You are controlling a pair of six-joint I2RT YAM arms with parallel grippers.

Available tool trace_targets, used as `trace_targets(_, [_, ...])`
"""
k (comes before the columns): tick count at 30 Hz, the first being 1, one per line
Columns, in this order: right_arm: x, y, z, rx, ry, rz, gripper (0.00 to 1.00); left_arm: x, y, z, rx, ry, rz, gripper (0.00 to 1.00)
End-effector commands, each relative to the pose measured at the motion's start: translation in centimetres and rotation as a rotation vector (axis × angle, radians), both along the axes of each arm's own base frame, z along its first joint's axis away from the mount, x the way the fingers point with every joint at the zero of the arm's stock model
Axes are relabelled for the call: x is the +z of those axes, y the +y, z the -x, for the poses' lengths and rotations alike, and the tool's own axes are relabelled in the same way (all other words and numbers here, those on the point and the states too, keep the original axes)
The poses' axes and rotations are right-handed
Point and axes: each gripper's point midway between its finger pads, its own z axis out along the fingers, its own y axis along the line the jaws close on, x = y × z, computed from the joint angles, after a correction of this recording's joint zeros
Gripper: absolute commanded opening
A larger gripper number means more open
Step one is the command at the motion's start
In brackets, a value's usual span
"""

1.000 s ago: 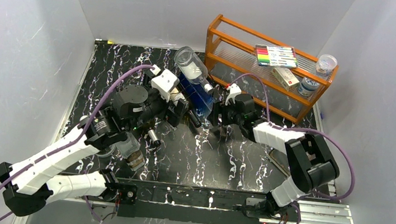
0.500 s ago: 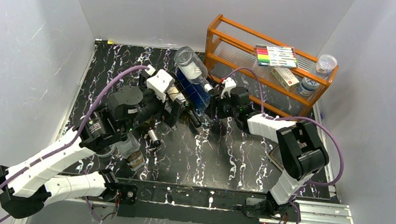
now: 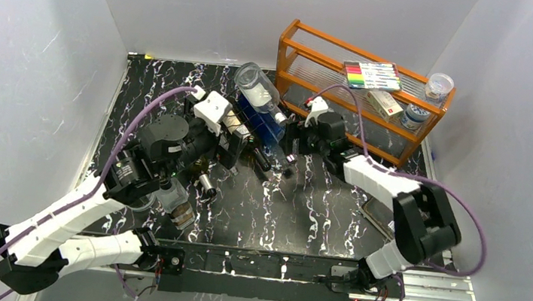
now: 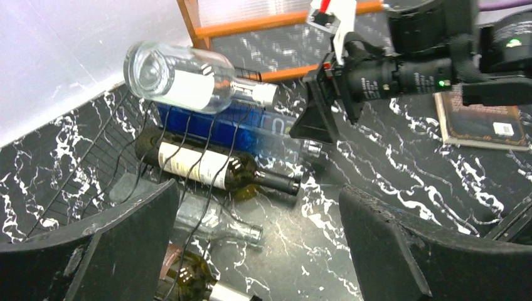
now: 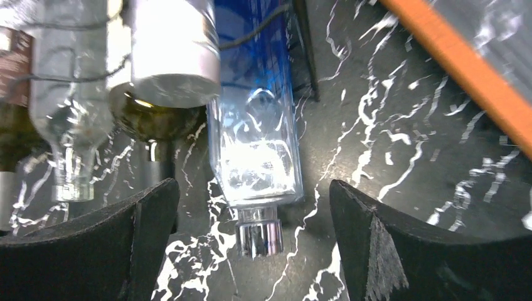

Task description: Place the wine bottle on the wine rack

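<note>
The black wire wine rack (image 4: 94, 147) lies on the marble table and holds several bottles lying down. A clear bottle with a white label (image 3: 256, 86) rests on top of a blue square bottle (image 3: 264, 125). Beside them lie a dark green labelled bottle (image 4: 210, 169) and a clear bottle (image 4: 216, 224). My right gripper (image 3: 290, 147) is open. Its fingers are above the blue bottle's silver cap (image 5: 257, 235) without touching it. My left gripper (image 3: 238, 147) is open and empty, high above the bottles.
The orange wooden shelf (image 3: 359, 104) stands at the back right. It holds a marker pack (image 3: 372, 75), a box and jars. A book (image 4: 480, 122) lies on the table to the right. Another bottle (image 3: 177, 208) lies under my left arm.
My right wrist has shifted slightly toward the back and its elbow has swung right. My left arm has eased a little to the left. The bottles have not moved.
</note>
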Motion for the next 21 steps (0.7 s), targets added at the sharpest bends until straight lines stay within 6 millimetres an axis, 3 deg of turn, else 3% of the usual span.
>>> trace_targets(1, [5.8, -2.2, 0.6, -0.092, -0.108, 0.023, 0.97, 6.0, 0.6, 0.5, 0.005, -0.088, 0.141, 0.98])
trace_targets(5, [8.2, -0.8, 4.5, 0.019, -0.133, 0.002, 0.96, 9.1, 0.5, 0.9, -0.023, -0.140, 0.207, 0.98])
trace_targets(10, [12.1, 5.3, 11.9, 0.238, -0.117, -0.194, 0.95, 12.8, 1.2, 1.6, -0.028, -0.202, 0.283, 0.98])
trace_targets(13, [14.6, 8.4, 15.3, 0.310, -0.137, -0.283, 0.94, 15.2, 2.1, 2.3, -0.026, -0.240, 0.330, 0.98])
trace_targets(17, [17.9, 12.1, 18.5, 0.355, -0.184, -0.342, 0.93, 17.8, 3.3, 3.3, -0.030, -0.283, 0.381, 0.98])
trace_targets(21, [18.8, 16.7, 20.6, 0.401, -0.206, -0.299, 0.93, 20.2, 4.7, 4.5, -0.032, -0.325, 0.433, 0.98])
